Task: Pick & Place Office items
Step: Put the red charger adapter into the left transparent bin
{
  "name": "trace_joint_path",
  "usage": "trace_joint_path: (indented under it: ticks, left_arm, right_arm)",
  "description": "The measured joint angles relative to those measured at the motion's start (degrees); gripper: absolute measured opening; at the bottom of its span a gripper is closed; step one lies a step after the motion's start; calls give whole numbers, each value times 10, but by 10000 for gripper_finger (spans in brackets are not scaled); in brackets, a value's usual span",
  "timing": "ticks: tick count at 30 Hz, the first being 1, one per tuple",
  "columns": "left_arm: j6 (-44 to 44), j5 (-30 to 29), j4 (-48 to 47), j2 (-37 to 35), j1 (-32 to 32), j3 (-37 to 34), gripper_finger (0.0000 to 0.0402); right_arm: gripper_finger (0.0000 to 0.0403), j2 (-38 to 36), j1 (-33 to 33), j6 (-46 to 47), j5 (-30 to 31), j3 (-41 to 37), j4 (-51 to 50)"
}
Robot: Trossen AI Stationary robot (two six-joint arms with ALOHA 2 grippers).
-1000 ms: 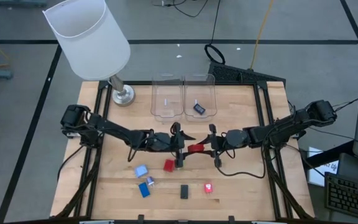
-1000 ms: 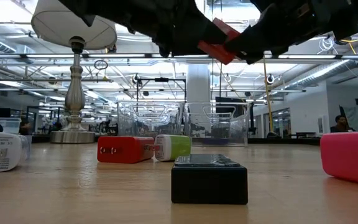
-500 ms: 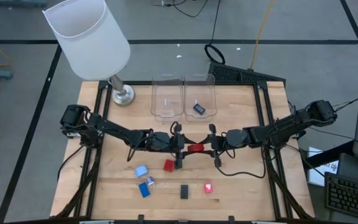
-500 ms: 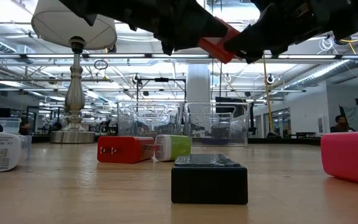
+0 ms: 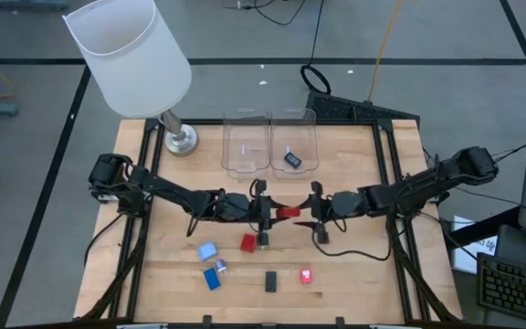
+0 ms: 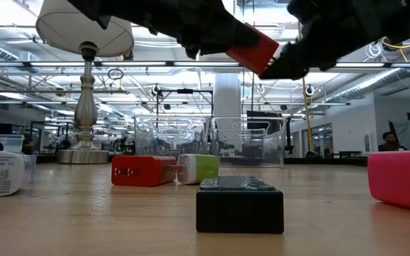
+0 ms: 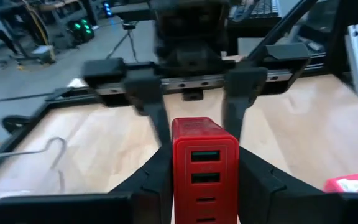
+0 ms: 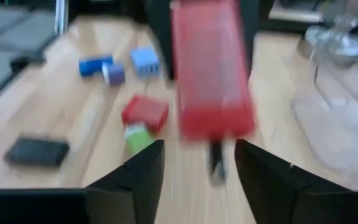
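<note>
A red charger block hangs in the air over the table's middle, between my two grippers. My left gripper comes from the table's left and is shut on it. My right gripper faces it from the right, open, its fingers short of the block and apart from it. On the wood below lie a red piece with a green one beside it, a light blue, a dark blue, a black and a pink-red one. My left gripper pinches the red charger's two long sides between its two fingers. The fingers come nearly level from the table's left and lie along the block. The port end points back toward my left wrist. The block is lifted clear of the table.
Two clear bins stand at the far middle; the right one holds a dark piece. A big white-shaded lamp stands at the far left corner. Cables trail behind the table's far edge.
My left gripper has shut on the red charger, which my right gripper held. My right gripper has opened, let go and drawn slightly back toward the table's right. The charger stays in the air, now in my left gripper alone.
</note>
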Motion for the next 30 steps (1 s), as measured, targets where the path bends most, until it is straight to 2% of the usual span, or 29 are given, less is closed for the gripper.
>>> trace_joint_path:
  ticks: [5,11,19,25,30]
  left_arm:
    - [4,-17,-7,-7,1,0,118]
    - [5,-28,-20,-8,3,0,118]
    - [-11,-20,-28,-7,15,0,118]
    - [-6,-20,-28,-7,22,0,118]
    - [-5,-12,-53,-20,45,-4,118]
  right_arm:
    - [224,-85,0,9,1,-1,-88]
    - [225,-183,1,44,-1,-1,-148]
    - [218,-266,0,59,0,-72,-115]
    - [217,-302,0,58,0,-108,-70]
    - [217,-317,0,64,0,-114,-69]
